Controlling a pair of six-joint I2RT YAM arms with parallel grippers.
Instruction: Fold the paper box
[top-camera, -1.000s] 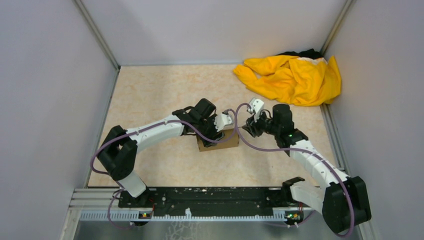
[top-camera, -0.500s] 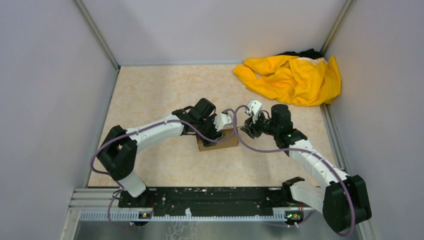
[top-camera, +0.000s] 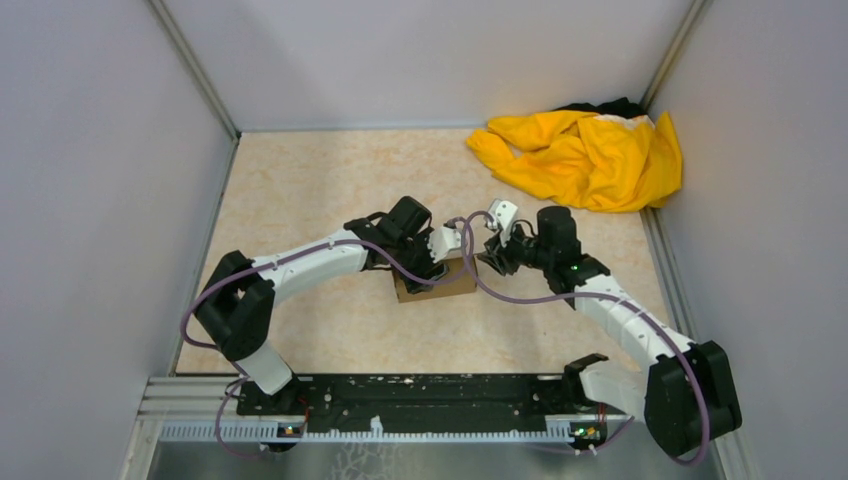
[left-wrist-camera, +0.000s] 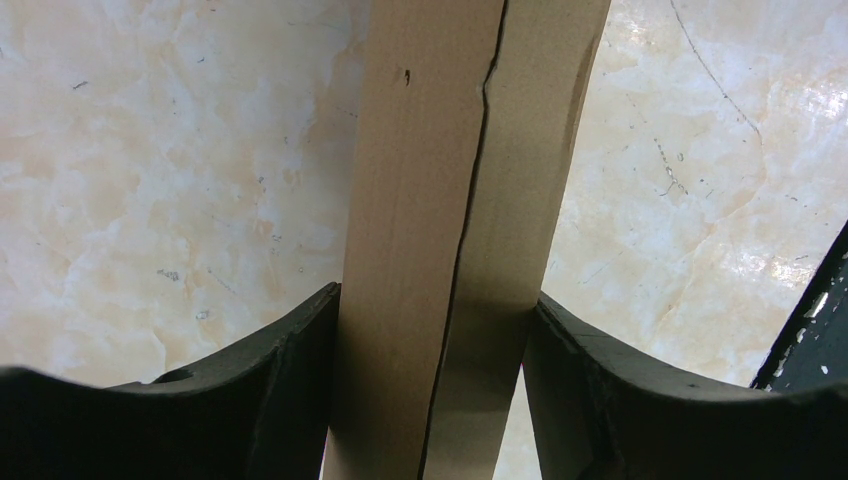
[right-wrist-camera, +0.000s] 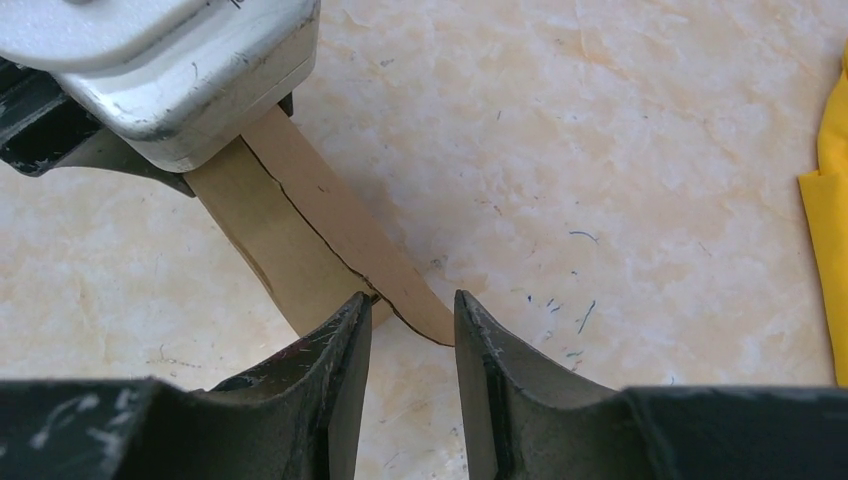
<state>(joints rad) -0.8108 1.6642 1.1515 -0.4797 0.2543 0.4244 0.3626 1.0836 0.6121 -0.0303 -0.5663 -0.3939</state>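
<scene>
The paper box (top-camera: 436, 280) is a small brown cardboard carton at the table's middle. My left gripper (top-camera: 437, 262) comes from the left and is part open around its top edge; in the left wrist view both black fingers (left-wrist-camera: 290, 370) press two cardboard layers (left-wrist-camera: 440, 250) with a seam between them. My right gripper (top-camera: 487, 258) is open just right of the box. In the right wrist view its fingertips (right-wrist-camera: 352, 330) straddle the curved end of the cardboard flap (right-wrist-camera: 330, 240), without closing on it. The left gripper's white body (right-wrist-camera: 190, 60) shows above the flap.
A crumpled yellow cloth (top-camera: 585, 155) lies in the back right corner over something dark; its edge shows in the right wrist view (right-wrist-camera: 832, 200). Grey walls enclose the marbled table (top-camera: 300, 190) on three sides. The arms' base rail (top-camera: 420, 400) runs along the near edge.
My right gripper has moved left toward the box, bringing its open fingers to the flap's end. The left gripper and the box have stayed put.
</scene>
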